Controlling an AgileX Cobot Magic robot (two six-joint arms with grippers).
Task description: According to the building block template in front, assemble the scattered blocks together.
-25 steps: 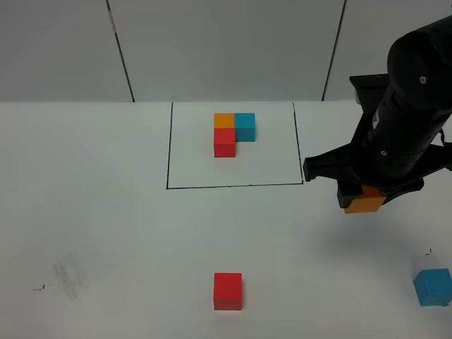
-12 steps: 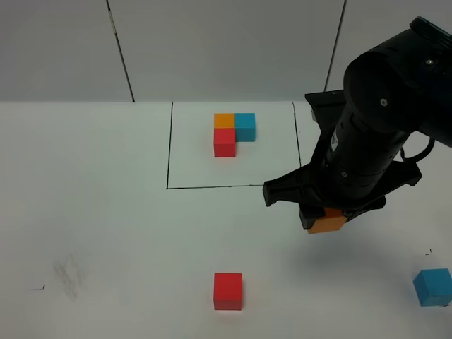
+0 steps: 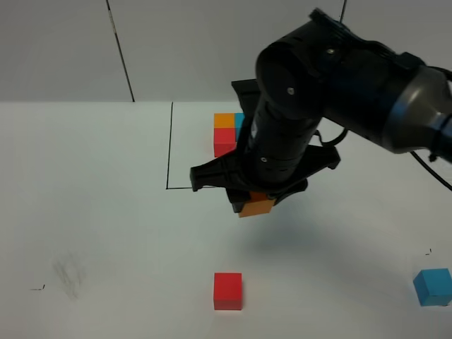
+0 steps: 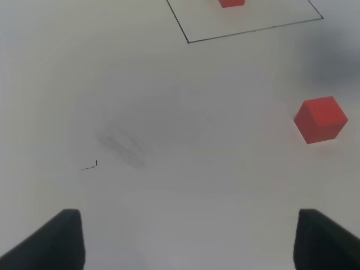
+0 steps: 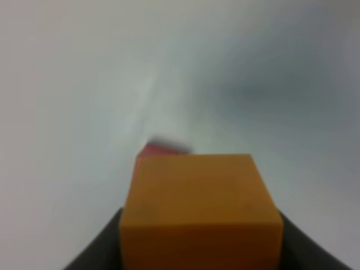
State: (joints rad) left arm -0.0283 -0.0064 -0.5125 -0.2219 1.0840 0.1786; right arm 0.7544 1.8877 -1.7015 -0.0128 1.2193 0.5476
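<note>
The orange cube hangs above the desk, clamped between the fingers of the right pincer. It sits just at the near line of the black frame. Equal-sided, it has no long axis, and its lower edge runs slightly askew to that line. The red cube rests flat nearer the camera, well apart and squared to the frame. The blue cube lies far off by the right edge. Inside the frame, the template is partly hidden by the arm, with its red block in front of its orange one. The left pincer hovers with its fingers spread wide and nothing between them.
</note>
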